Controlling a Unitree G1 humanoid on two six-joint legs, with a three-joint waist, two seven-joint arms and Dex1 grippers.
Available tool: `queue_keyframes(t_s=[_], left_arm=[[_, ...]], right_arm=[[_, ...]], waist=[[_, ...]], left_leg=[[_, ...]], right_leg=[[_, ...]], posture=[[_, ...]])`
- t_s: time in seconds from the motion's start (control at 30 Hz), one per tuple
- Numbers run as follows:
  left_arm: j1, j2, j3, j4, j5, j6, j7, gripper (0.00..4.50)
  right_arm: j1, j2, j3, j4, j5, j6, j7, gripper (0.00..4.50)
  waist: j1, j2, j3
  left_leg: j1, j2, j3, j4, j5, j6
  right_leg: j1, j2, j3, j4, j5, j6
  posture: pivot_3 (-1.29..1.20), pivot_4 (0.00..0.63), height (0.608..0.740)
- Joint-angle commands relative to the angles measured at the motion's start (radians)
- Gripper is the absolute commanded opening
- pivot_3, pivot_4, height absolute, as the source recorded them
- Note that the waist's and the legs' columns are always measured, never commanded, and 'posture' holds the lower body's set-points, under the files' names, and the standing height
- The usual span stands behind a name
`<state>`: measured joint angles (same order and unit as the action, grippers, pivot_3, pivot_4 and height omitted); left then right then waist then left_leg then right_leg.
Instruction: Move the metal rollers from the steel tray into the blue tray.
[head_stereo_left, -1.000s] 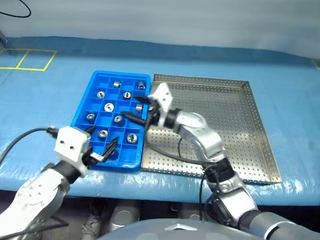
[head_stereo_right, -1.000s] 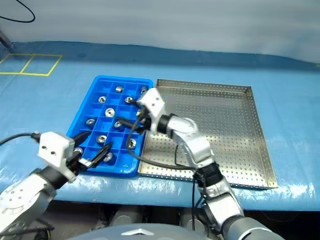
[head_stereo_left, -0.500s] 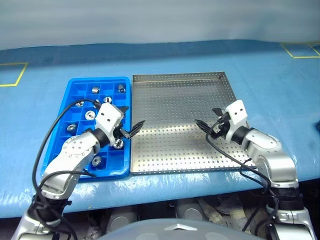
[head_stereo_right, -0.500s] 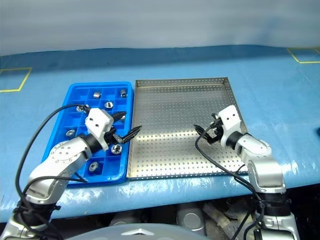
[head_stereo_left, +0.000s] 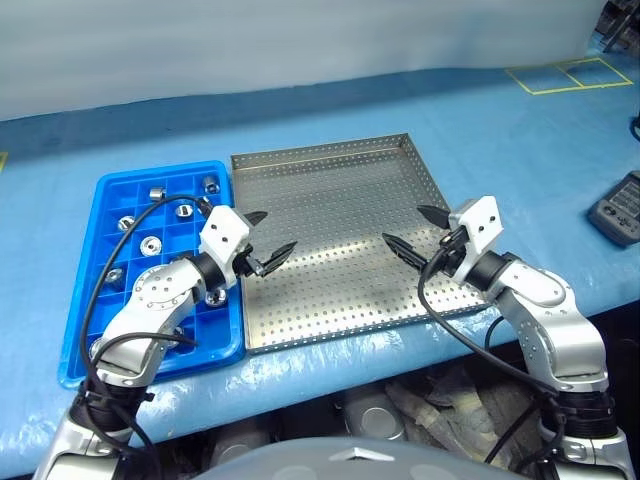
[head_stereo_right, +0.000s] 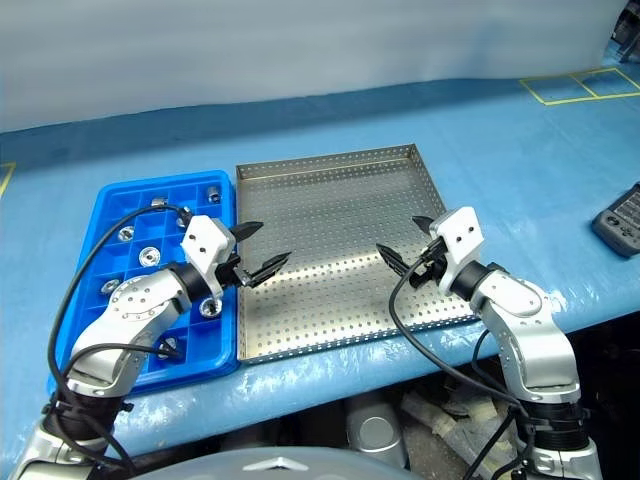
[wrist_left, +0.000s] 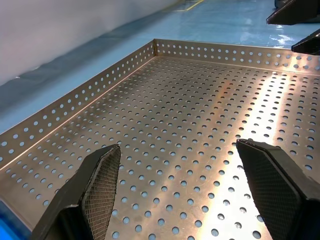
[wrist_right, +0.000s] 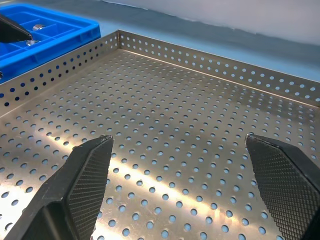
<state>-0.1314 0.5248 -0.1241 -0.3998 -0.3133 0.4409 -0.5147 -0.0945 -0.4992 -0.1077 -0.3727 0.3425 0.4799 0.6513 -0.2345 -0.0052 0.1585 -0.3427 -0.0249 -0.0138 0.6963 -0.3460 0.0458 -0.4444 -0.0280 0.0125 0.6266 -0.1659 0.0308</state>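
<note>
My bench (head_stereo_left: 500, 120) wears a blue cover; on it lie the blue tray (head_stereo_left: 88, 340) left, steel tray (head_stereo_left: 330, 190) beside it, a remote (head_stereo_left: 618, 208) far right.

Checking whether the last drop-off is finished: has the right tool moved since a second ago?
Yes. The right tool was over the blue tray; now it hangs open over the right part of the steel tray, well away from it.

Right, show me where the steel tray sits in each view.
Left eye: steel tray centre, beside the blue tray.
Right eye: centre.
Left wrist: perforated floor past the fingers.
Right wrist: the floor.
Shared landmark: the tray's hole-punched rim.
</note>
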Motion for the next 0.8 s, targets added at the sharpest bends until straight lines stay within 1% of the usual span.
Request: queue_keyframes(t_s=[0.03,0.43,0.8], left_arm=[[0.004,-0.006,0.036,-0.064,0.012,-0.023,0.009,4.03],[0.024,-0.022,0.051,-0.09,0.034,-0.012,0.026,4.03],[0.011,-0.035,0.052,-0.085,0.046,-0.017,0.036,4.03]], right_arm=[[-0.026,-0.004,0.003,-0.016,0.023,-0.036,0.021,4.46],[-0.066,0.004,0.039,0.025,0.015,-0.064,0.032,4.46],[-0.075,0.022,0.06,0.041,0.002,-0.089,0.015,4.46]], waist=[[0.001,0.0,0.0],[0.006,0.0,0.0],[0.007,0.0,0.0]], left_leg=[[0.0,0.0,0.0,0.0,0.0,0.0],[0.0,0.0,0.0,0.0,0.0,0.001],[0.0,0.0,0.001,0.0,0.0,0.001]], right_leg=[[0.0,0.0,0.0,0.0,0.0,0.0],[0.0,-0.002,0.001,0.0,0.0,0.0],[-0.001,-0.003,0.001,0.0,0.001,0.001]], posture=[[-0.34,0.15,0.74],[-0.3,0.15,0.74],[-0.3,0.15,0.74]])
